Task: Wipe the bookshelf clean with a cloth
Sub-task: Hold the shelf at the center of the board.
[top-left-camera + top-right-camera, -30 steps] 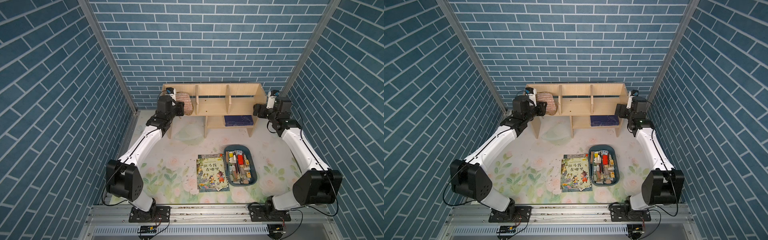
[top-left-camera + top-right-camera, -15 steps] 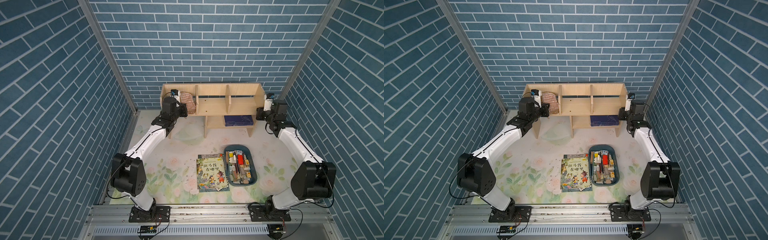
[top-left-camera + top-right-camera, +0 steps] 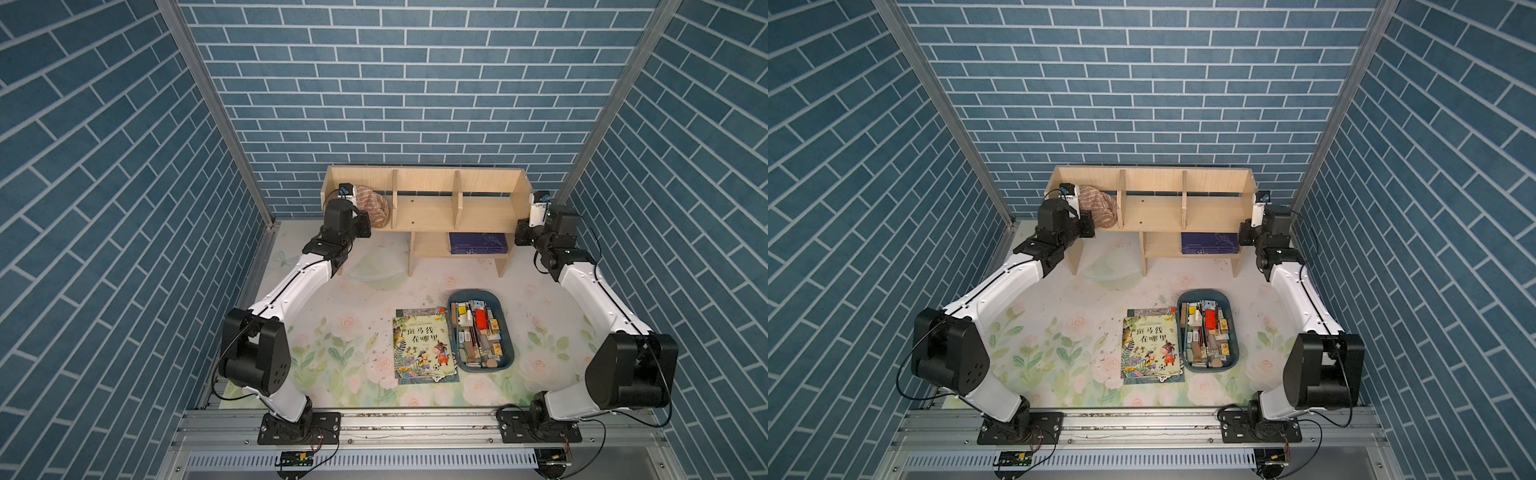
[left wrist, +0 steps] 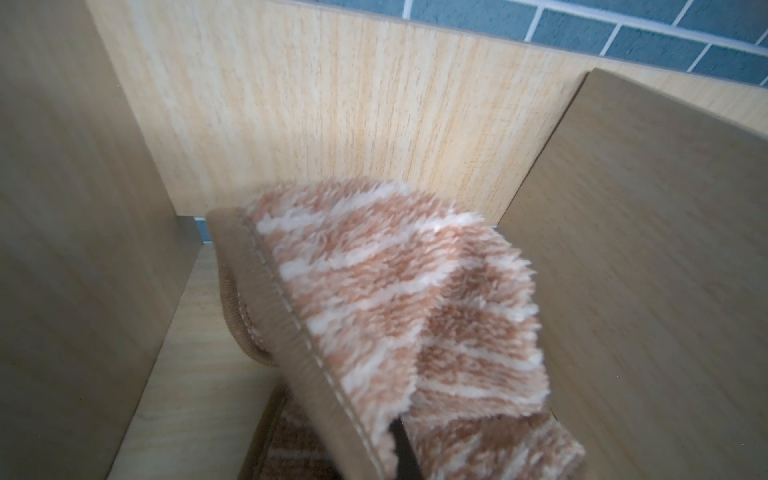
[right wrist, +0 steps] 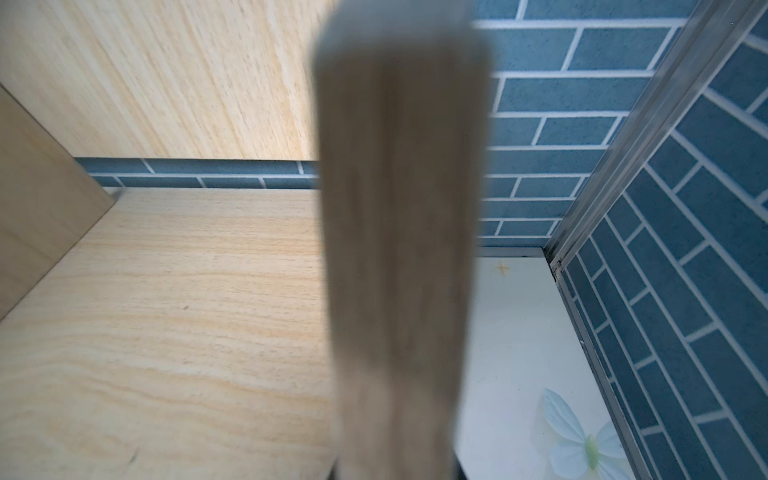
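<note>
The light-wood bookshelf (image 3: 424, 214) (image 3: 1152, 214) stands against the back wall. The striped brown-pink and cream cloth (image 3: 376, 208) (image 3: 1098, 205) is bunched in its left compartment, resting on the compartment floor near the back panel. My left gripper (image 3: 370, 223) (image 3: 1092, 222) reaches into that compartment and is shut on the cloth (image 4: 395, 299); only a dark fingertip (image 4: 401, 451) shows through the folds. My right gripper (image 3: 521, 233) (image 3: 1244, 232) is shut on the front edge of the bookshelf's right side panel (image 5: 399, 249), which fills the space between the jaws.
A dark blue book (image 3: 478, 242) lies on the lower shelf. An illustrated picture book (image 3: 424, 347) and a blue tray (image 3: 508, 332) with several small items lie on the floral mat. A clear plastic piece (image 3: 374, 268) lies beneath the shelf. Brick walls stand close behind and beside.
The left gripper has closed on the cloth in the left compartment. The right gripper has closed onto the bookshelf's right side panel.
</note>
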Action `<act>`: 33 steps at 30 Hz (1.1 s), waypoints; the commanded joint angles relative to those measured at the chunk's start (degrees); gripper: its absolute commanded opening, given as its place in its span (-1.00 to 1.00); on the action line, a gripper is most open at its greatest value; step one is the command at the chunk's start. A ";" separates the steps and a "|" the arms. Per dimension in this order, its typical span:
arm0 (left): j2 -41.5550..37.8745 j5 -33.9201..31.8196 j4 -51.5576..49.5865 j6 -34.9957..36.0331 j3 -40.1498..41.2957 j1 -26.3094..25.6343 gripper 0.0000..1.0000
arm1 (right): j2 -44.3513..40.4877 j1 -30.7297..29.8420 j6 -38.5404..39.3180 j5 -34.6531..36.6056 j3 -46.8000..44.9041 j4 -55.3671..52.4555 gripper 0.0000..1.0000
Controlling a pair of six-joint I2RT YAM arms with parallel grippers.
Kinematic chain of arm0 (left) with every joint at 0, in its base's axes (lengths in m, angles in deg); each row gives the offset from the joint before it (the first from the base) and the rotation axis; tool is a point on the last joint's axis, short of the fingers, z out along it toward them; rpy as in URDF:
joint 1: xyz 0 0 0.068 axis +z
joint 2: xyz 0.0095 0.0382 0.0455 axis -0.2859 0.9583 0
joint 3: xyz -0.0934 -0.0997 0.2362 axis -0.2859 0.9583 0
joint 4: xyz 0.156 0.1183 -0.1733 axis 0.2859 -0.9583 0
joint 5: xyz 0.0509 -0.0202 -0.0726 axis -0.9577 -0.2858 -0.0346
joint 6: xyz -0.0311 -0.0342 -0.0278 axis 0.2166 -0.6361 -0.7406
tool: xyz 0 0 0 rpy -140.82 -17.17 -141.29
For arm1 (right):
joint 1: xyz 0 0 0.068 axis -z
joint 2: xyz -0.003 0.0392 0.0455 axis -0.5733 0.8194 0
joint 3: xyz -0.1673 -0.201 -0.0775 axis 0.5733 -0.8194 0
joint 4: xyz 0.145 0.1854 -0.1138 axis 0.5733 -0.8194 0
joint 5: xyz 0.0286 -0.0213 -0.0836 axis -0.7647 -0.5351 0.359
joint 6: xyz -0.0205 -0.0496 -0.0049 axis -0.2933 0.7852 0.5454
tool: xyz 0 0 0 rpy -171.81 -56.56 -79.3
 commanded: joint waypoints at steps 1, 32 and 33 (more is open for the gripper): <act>-0.86 -1.14 -0.92 1.53 -0.46 0.19 -0.80 | -6.65 -0.95 -6.11 -7.98 -3.74 -1.20 -1.00; -6.21 -7.21 -9.16 -3.98 -4.14 10.68 0.99 | -6.21 -0.67 -5.57 -10.86 -0.69 -3.92 -1.00; -5.54 -6.60 -8.67 -3.94 -3.81 11.22 0.99 | -5.96 -0.68 -5.52 -10.90 -0.54 -3.99 -1.00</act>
